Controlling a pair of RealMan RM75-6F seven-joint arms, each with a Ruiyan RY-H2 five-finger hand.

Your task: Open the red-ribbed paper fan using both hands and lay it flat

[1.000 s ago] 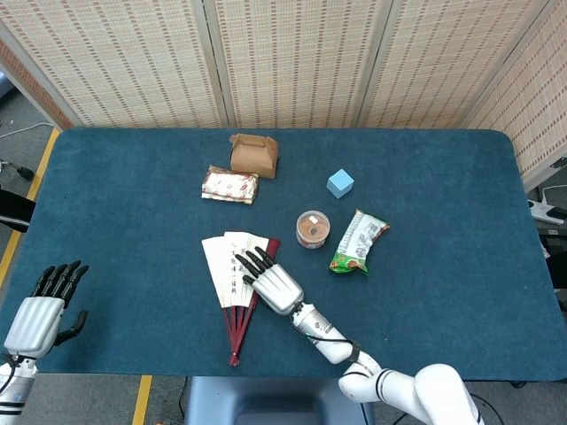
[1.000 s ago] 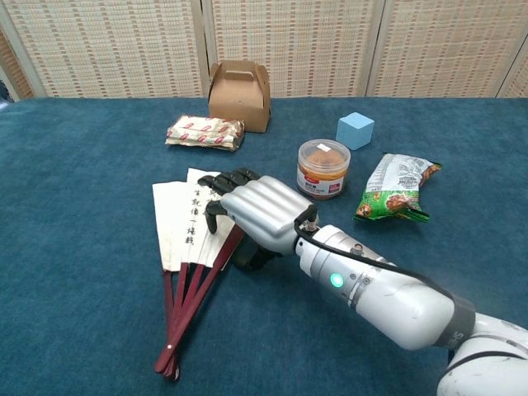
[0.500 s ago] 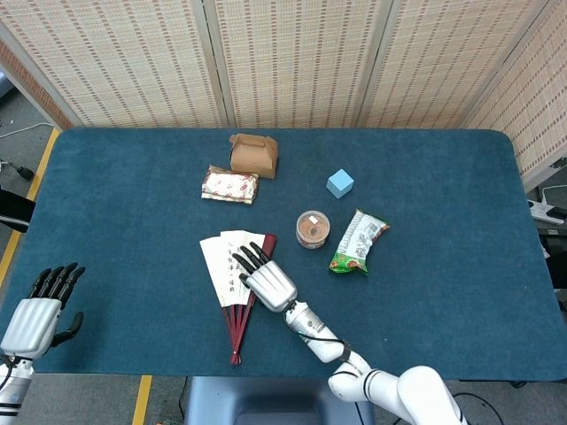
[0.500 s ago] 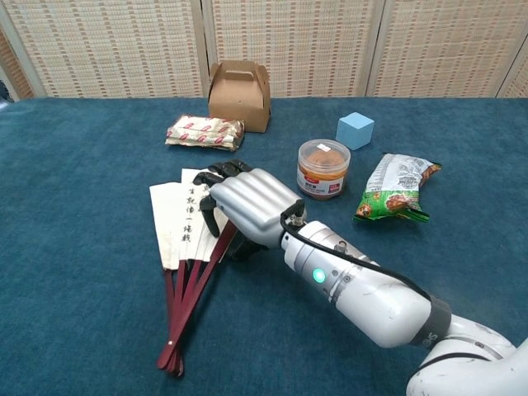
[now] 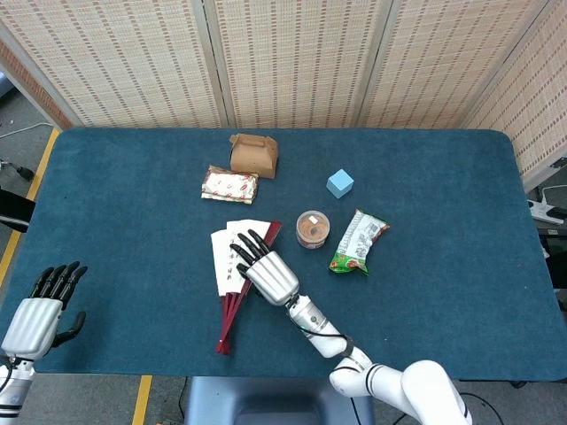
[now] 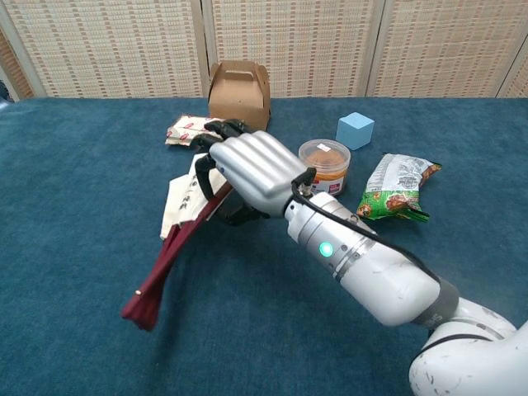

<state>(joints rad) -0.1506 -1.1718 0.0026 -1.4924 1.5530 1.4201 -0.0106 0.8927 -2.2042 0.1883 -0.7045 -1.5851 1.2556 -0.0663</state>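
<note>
Nearest us on the blue surface, our left hand sits at the near left corner with its dark fingers apart and nothing in it, well apart from everything else; only the head view shows it.

Our right hand reaches in from the near edge and holds the fan by its red ribs. In the chest view the fan looks lifted and tilted, its rib end hanging low toward the near left and its partly spread paper rising under the hand's fingers; we cannot tell for certain whether the rib tip still touches the surface. From the head view the fan lies a little left of centre, its white leaves only narrowly open.

Just right of the hand stands a small round tub with brown contents, and right of that a green snack bag lies flat.

Farther back, a red-and-white packet lies behind the fan, with a brown carton just beyond it and a light blue cube off to the right.
</note>
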